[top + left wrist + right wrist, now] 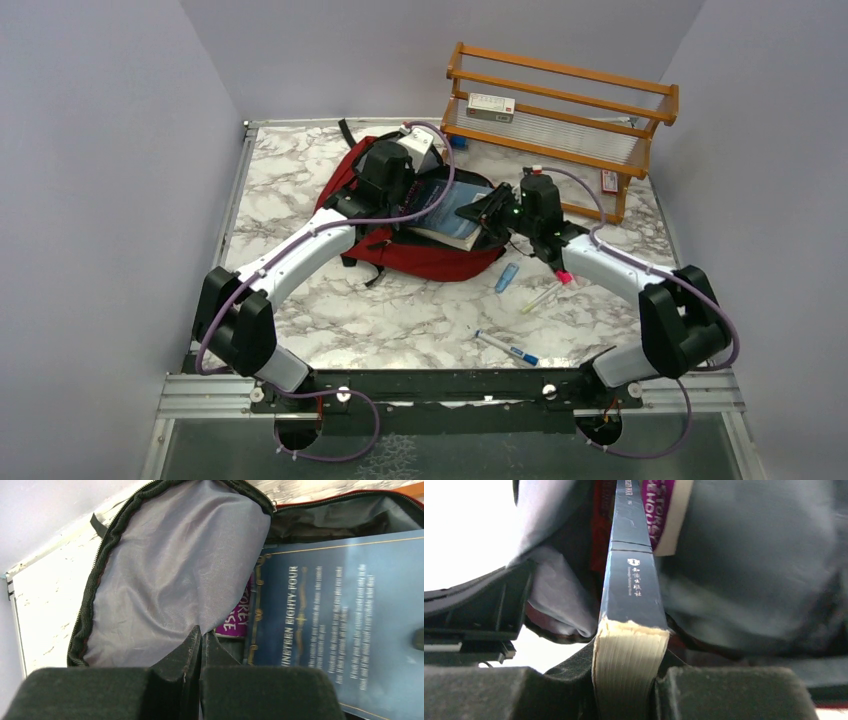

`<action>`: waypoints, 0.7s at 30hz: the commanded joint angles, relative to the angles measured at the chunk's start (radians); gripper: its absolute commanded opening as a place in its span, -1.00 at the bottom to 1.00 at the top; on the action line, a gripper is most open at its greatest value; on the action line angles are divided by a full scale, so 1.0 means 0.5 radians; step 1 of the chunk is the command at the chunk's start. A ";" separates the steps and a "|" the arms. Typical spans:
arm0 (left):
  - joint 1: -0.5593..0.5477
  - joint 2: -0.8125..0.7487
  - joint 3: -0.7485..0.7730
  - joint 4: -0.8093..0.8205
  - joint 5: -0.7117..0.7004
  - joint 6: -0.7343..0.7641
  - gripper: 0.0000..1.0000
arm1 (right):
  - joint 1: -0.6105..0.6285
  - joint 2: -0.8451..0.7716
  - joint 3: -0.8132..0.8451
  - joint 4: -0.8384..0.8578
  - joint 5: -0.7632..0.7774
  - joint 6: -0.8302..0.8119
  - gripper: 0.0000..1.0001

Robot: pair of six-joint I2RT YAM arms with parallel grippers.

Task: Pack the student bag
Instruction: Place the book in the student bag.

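The student bag (420, 258), dark red with grey lining (175, 570), lies open mid-table. My left gripper (385, 165) is over its far-left part; in the left wrist view it (201, 635) is shut, its tips pinching the edge of the grey flap. My right gripper (495, 208) is shut on a thick blue book (450, 215), "Nineteen Eighty-Four" (340, 615), which is partly inside the bag's mouth. In the right wrist view the book's page edge (630, 670) sits between the gripper's (629, 655) fingers. A purple book (239, 615) lies deeper inside the bag.
A wooden rack (560, 110) stands at the back right with a small box (490, 107) on it. A blue item (507, 277), markers (545, 293) and a pen (507, 349) lie on the marble table right of the bag. A white part of my left arm is over the bag.
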 commanded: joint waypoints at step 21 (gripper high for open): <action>-0.001 -0.173 -0.067 0.227 0.327 -0.149 -1.00 | 0.299 1.253 0.949 1.156 0.204 0.326 -0.99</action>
